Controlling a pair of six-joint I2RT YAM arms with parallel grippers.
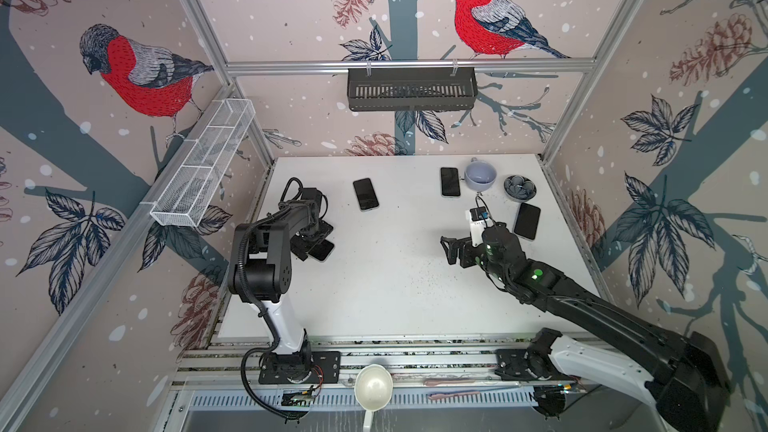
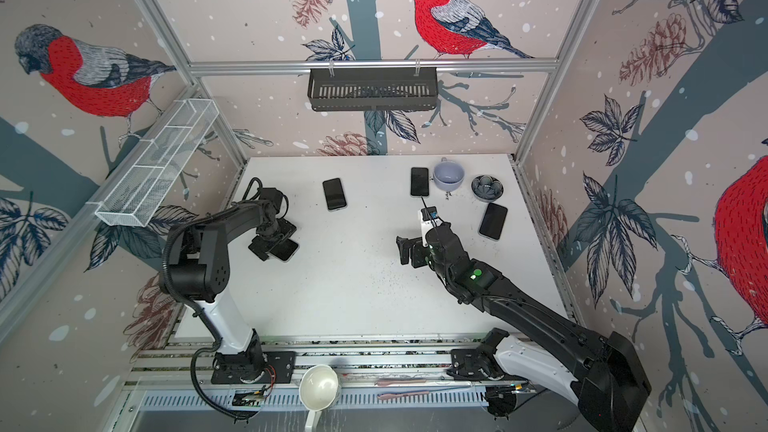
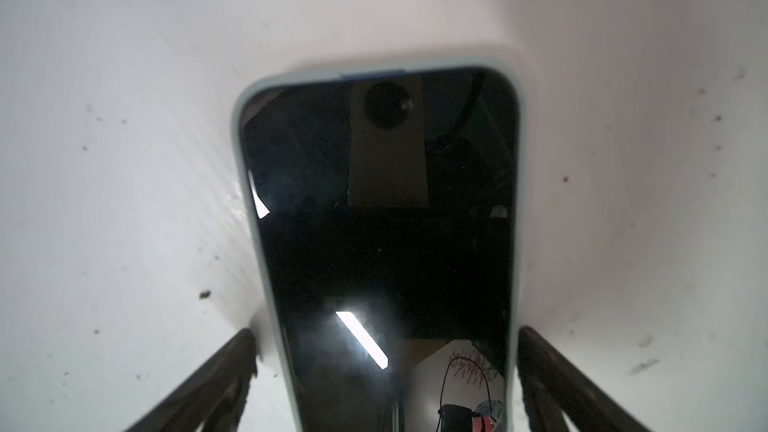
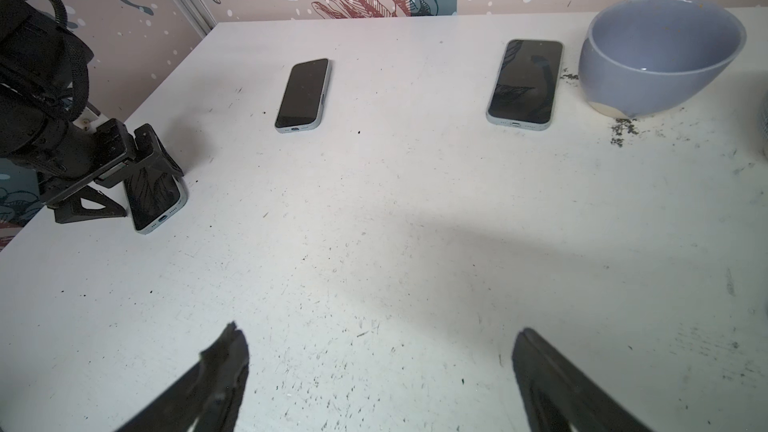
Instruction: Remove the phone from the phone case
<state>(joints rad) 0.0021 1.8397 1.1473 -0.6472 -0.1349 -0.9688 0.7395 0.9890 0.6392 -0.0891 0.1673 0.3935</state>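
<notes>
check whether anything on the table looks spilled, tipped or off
Dark crumbs lie scattered on the table beside the blue cup, like a small spill, and the surface is scuffed all over. The phone under the open left tool lies flat and looks intact.

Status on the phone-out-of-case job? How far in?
Done: nothing yet; the phone still sits in its case, flat on the table. In hand: left gripper open, straddling it; contact unclear. Idle: right gripper open over bare table. Remaining: clamp the case, pry the phone out.
</notes>
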